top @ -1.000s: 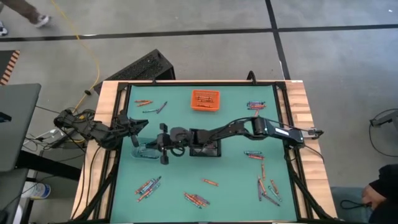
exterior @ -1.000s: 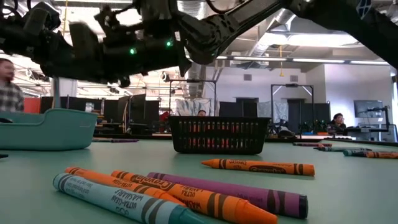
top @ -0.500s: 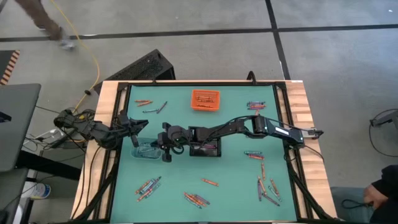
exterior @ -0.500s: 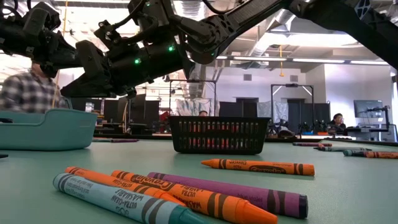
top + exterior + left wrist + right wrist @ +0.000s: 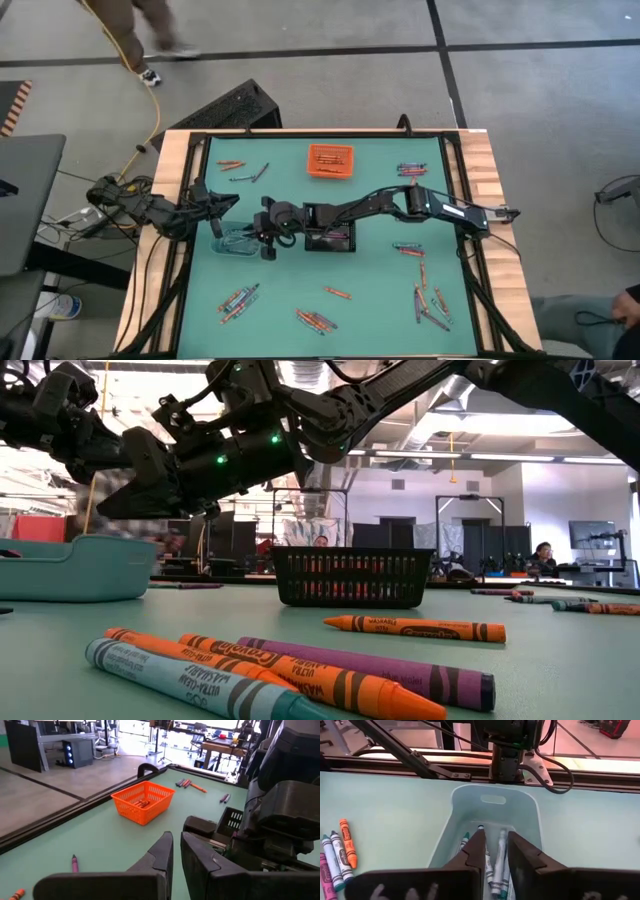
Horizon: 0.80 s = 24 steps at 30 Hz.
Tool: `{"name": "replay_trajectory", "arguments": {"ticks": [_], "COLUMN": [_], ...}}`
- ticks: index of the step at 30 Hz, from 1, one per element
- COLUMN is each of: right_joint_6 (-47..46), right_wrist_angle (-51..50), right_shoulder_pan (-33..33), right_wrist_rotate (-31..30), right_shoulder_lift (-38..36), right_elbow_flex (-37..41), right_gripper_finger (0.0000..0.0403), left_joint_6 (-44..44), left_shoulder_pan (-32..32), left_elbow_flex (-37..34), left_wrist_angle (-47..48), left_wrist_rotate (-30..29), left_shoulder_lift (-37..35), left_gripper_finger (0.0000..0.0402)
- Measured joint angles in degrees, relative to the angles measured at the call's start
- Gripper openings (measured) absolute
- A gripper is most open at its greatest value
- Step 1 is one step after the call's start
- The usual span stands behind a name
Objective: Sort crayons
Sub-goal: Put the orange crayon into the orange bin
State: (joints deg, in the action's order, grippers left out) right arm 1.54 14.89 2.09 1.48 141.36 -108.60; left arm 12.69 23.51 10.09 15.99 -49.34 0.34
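My right gripper (image 5: 262,236) (image 5: 494,851) reaches across the table and hovers, tipped down, over the pale clear bin (image 5: 238,241) (image 5: 492,820). Its fingers stand open with nothing between them. Several blue-grey crayons (image 5: 495,865) lie on that bin's floor, right below the fingers. More crayons lie loose on the green mat in groups (image 5: 237,298) (image 5: 316,320) (image 5: 430,305) (image 5: 412,169), and some lie close to the low camera (image 5: 270,670). My left gripper (image 5: 226,203) (image 5: 176,851) waits shut at the table's left edge, pointing level.
A black mesh bin (image 5: 330,238) (image 5: 352,577) stands just right of the clear bin, under my right arm. An orange mesh bin (image 5: 330,160) (image 5: 143,801) holding orange crayons stands at the far middle. A person's legs (image 5: 140,30) pass beyond the table's far edge.
My right gripper has sunk a little toward the clear bin. A person has walked along the floor beyond the table's far edge.
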Motion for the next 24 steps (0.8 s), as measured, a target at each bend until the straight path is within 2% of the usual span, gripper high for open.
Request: {"name": "replay_trajectory", "arguments": {"ticks": [5, 8, 17, 21, 24], "right_joint_6": [0.03, 0.04, -0.02, -1.04, -4.29], "right_wrist_angle": [-5.37, -13.03, -48.78, -59.19, -60.87], "right_shoulder_pan": [0.00, 0.15, 3.65, 7.14, 10.18], "right_wrist_rotate": [0.07, 0.11, 0.13, 0.12, -0.56], "right_shoulder_lift": [-2.52, -6.33, -21.05, -26.97, -33.60], "right_elbow_flex": [0.02, 0.00, 0.03, 3.56, 11.29], "right_gripper_finger": [0.0089, 0.0093, 0.0093, 0.0093, 0.0093], "left_joint_6": [0.00, -0.17, -0.39, -0.46, -0.83], "left_shoulder_pan": [0.00, 0.00, 0.00, 0.00, 0.01], "left_elbow_flex": [0.00, 0.00, 0.00, 0.00, 0.00], "left_wrist_angle": [0.00, 0.00, 0.02, 0.02, 0.00], "left_wrist_rotate": [0.00, 0.06, 0.59, 0.61, 0.62], "left_shoulder_lift": [0.00, 0.00, 0.01, 0.02, 0.02], "left_gripper_finger": [0.0022, 0.0022, 0.0022, 0.0022, 0.0022]}}
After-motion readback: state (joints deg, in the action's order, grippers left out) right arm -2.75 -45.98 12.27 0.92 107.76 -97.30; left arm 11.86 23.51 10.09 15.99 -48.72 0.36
